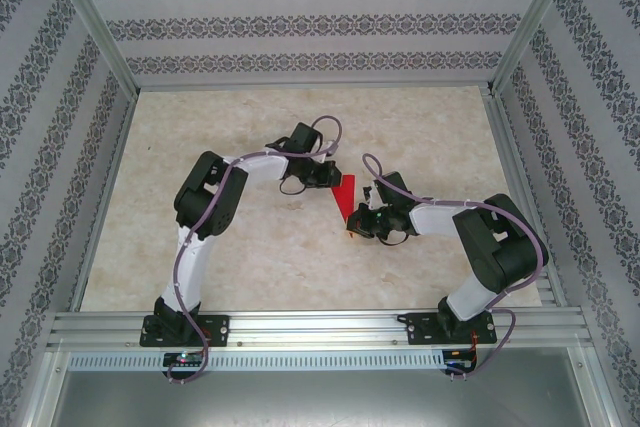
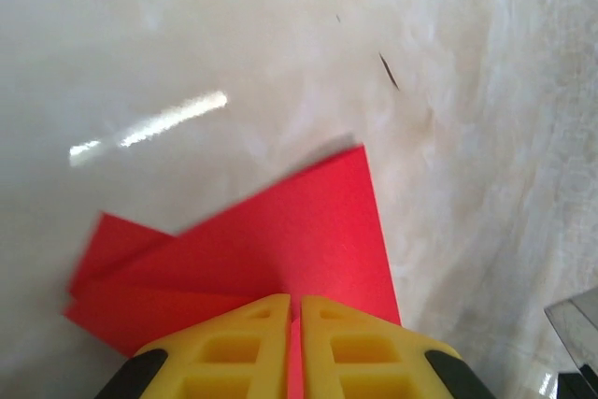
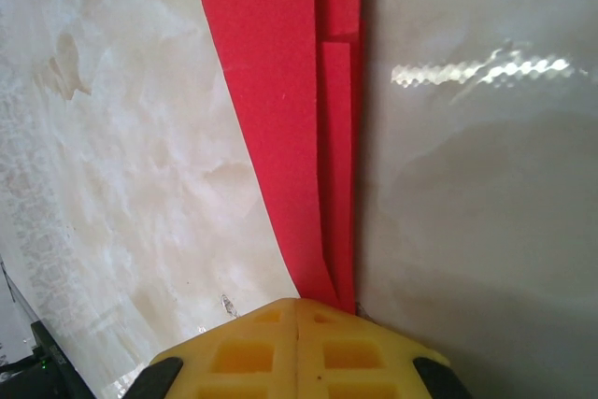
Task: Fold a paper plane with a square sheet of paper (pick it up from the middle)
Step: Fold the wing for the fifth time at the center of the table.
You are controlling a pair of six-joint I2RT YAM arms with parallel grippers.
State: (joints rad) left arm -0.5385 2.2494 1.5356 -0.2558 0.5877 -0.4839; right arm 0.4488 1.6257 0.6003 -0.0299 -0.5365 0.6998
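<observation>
The red paper plane point(image 1: 345, 196) is a folded, pointed dart of layered paper on the marbled table point(image 1: 430, 127), between my two grippers. My left gripper point(image 1: 329, 178) is at its wide far end. In the left wrist view the yellow jaws point(image 2: 295, 299) are slightly open at the paper plane point(image 2: 280, 231), with a red strip showing in the slit between them. My right gripper point(image 1: 354, 226) is at the narrow near tip. In the right wrist view its jaws point(image 3: 297, 303) are shut tight, and the tapered paper plane point(image 3: 276, 91) runs in under the fingertips.
Aluminium frame rails point(image 1: 320, 328) run along the near edge and up the corners, with patterned walls behind and to both sides. Bare tabletop lies to the left, the right and beyond the arms.
</observation>
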